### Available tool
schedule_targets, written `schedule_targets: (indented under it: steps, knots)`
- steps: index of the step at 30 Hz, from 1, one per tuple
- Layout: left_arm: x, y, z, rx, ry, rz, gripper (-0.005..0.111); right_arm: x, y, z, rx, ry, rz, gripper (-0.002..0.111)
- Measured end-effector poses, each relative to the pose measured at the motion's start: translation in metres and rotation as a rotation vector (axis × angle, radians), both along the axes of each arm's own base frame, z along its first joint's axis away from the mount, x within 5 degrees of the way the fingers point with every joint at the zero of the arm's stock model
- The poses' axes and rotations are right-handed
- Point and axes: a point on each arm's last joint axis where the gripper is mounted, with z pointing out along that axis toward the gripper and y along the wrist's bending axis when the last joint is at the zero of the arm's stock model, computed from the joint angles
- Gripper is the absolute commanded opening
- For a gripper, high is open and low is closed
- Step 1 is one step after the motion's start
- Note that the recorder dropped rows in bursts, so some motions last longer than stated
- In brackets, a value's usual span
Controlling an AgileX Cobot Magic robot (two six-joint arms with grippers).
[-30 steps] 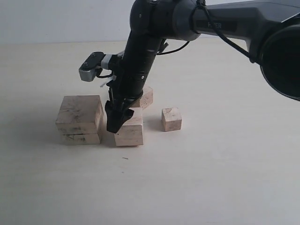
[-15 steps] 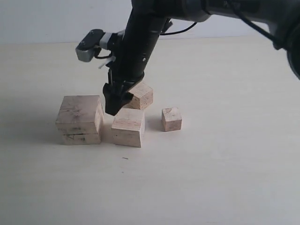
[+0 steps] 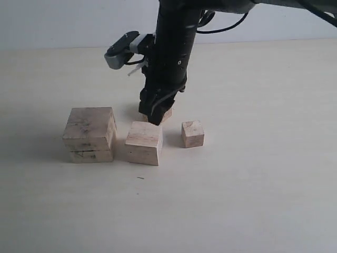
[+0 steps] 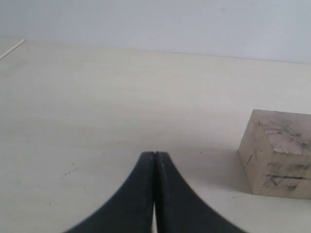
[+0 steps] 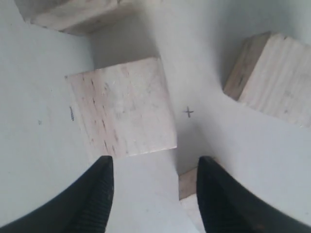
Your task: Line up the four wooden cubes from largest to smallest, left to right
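The right gripper point(image 3: 154, 117) is held partly open and empty, above the gap between the second and smallest cubes, in front of the third-largest cube point(image 3: 167, 113), which is set just behind the row of largest cube point(image 3: 89, 132), second cube point(image 3: 144, 142) and smallest cube point(image 3: 192, 133). The jaws should be squared to opposite flat faces before closing, so that neighbours are not nudged. The left gripper point(image 4: 154, 162) is closed, empty.

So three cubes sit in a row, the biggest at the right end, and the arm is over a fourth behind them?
Not the right end: the exterior view shows the biggest cube at the left end. The arm is over the gap between the second and smallest cubes, not over the fourth cube behind.
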Motion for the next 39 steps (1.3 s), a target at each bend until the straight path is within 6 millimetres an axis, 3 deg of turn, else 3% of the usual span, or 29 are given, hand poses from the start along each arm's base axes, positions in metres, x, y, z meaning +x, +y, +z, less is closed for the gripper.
schedule_targets:
  steps: [10, 14, 27, 39]
  knots:
    - [0.000, 0.000, 0.000, 0.000, 0.000, 0.000, 0.000, -0.017, -0.012, -0.032, -0.073, 0.131, -0.049, 0.071]
    - [0.000, 0.000, 0.000, 0.000, 0.000, 0.000, 0.000, -0.018, -0.010, -0.036, -0.066, 0.154, -0.057, 0.071]
    - [0.000, 0.000, 0.000, 0.000, 0.000, 0.000, 0.000, -0.017, -0.003, -0.085, -0.094, 0.245, -0.092, 0.071]
    - [0.000, 0.000, 0.000, 0.000, 0.000, 0.000, 0.000, -0.013, 0.003, -0.086, -0.021, 0.207, -0.102, 0.067]
